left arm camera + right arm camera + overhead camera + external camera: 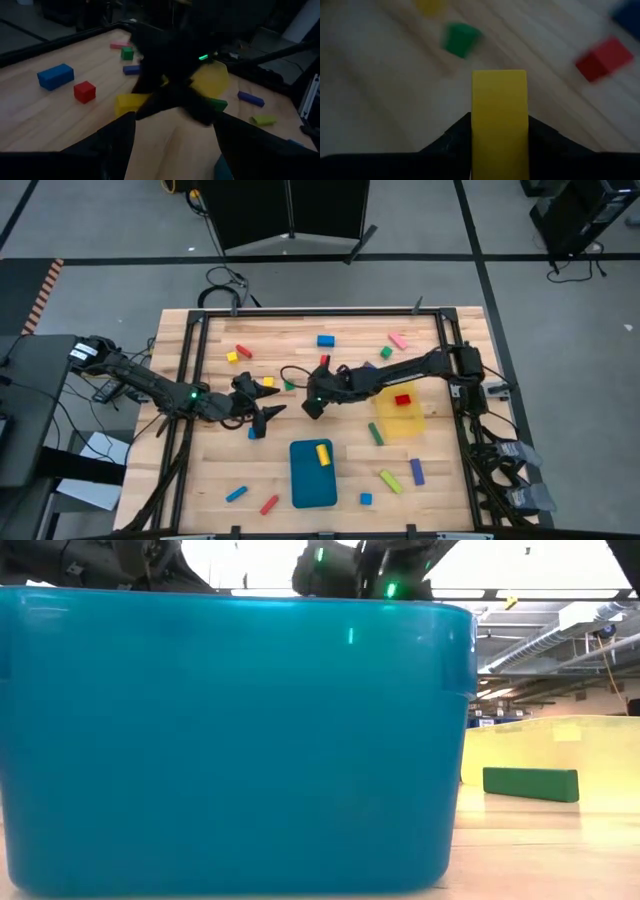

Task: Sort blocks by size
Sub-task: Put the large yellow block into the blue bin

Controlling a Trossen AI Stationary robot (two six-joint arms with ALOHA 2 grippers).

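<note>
Filling nearly the whole low view, the blue tray sits right against the lens and hides most of the table behind it; only dark bits of the arms poke over its rim; at its 3 o'clock a green bar lies in front of the yellow bin.

From above, the tray lies toward 6 o'clock of the table with a yellow bar resting in it; the bin stands at its 2 o'clock, a red cube inside.

At table centre the right gripper clamps a yellow block between its fingers; the wrist view shows the block's face filling the gap, its lower end cut off; beyond it a green cube and a red cube are smeared and soft.

Just at 9 o'clock of it, the left gripper stands spread wide, its fingers apart and bare; its wrist view is dim, the right arm's dark bulk covering much of the middle.

Other blocks lie scattered: a blue bar and pink bar toward 12 o'clock; red bar, blue bar and purple bar toward 6.
</note>
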